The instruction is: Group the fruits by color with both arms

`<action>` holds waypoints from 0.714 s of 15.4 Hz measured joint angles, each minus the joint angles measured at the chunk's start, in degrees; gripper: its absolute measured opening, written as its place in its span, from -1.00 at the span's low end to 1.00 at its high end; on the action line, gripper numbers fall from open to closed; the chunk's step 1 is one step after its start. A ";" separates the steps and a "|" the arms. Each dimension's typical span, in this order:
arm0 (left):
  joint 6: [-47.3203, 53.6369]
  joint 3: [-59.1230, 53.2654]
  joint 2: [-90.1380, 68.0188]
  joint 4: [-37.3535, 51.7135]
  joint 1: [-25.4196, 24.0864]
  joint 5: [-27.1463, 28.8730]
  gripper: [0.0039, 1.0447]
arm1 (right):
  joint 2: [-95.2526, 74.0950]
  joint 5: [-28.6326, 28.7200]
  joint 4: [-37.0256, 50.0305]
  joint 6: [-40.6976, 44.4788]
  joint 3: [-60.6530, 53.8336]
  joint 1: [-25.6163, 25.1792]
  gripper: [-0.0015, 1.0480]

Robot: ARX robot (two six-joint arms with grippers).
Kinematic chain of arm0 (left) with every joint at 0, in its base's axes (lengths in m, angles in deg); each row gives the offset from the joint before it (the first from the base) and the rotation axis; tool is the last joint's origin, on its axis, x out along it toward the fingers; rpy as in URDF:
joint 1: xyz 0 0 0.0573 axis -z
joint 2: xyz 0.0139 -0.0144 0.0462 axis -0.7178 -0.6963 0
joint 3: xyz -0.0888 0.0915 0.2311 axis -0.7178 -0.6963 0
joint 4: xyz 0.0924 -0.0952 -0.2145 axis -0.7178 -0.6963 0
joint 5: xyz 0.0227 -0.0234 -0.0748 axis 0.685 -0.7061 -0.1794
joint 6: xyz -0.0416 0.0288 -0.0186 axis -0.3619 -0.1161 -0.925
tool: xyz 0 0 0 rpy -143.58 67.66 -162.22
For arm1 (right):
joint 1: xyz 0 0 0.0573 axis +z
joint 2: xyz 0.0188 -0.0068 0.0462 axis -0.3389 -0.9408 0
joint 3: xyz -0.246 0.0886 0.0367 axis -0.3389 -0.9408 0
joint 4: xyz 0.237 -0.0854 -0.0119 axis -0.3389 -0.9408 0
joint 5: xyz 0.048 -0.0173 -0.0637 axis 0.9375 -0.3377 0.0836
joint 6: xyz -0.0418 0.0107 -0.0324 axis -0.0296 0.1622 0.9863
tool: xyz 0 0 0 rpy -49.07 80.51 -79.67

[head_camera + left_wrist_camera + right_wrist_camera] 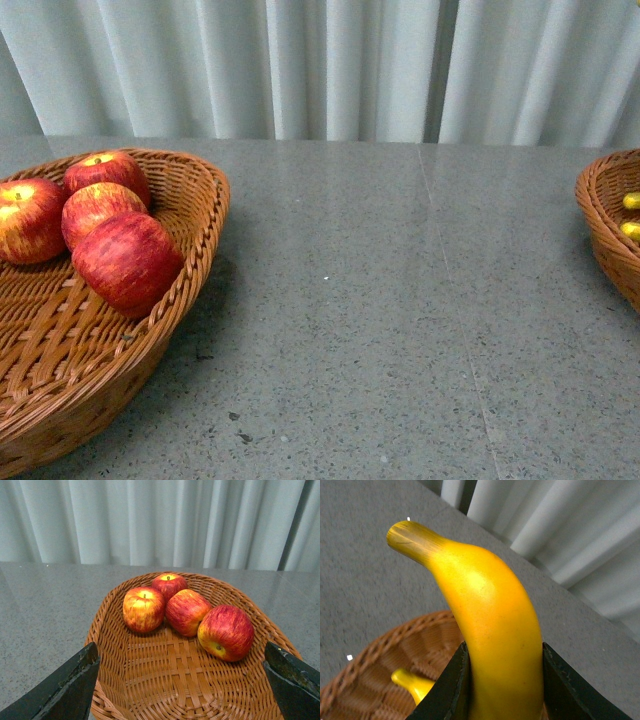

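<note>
Several red apples (127, 260) lie in a wicker basket (205, 215) at the left of the front view. The left wrist view shows the same apples (226, 631) in that basket (165, 680), with my left gripper (182, 680) open and empty above the basket's near part. My right gripper (502, 680) is shut on a yellow banana (490, 625) and holds it over a second wicker basket (395, 645). Another banana (412, 682) lies in that basket. In the front view this basket (600, 215) sits at the right edge with yellow banana tips (631, 201) showing. Neither arm shows in the front view.
A grey speckled tabletop (400, 320) stretches between the two baskets. A pale pleated curtain (330, 65) hangs behind the table's far edge.
</note>
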 joint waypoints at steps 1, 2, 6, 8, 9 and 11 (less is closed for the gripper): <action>-0.02 0.00 0.00 0.00 0.00 0.00 0.88 | 0.70 0.20 -1.38 4.87 -1.86 -2.38 -0.37; -0.02 0.00 0.00 0.00 0.00 0.00 0.88 | 0.70 -0.57 -2.54 7.74 -3.63 -3.43 -0.37; -0.02 0.00 0.00 0.00 0.00 0.02 0.88 | 0.70 -2.62 -4.24 12.37 -9.18 -4.68 -0.27; -0.02 0.00 0.00 0.00 0.00 0.00 0.88 | 0.70 -2.45 -4.20 12.24 -8.74 -4.72 0.20; -0.02 0.00 0.00 0.02 0.00 0.00 0.88 | 0.74 -1.86 -4.63 11.78 -8.37 -4.72 0.41; 0.00 0.00 0.00 0.00 0.00 0.00 0.88 | 1.70 0.42 -4.07 9.55 -7.72 -4.55 0.89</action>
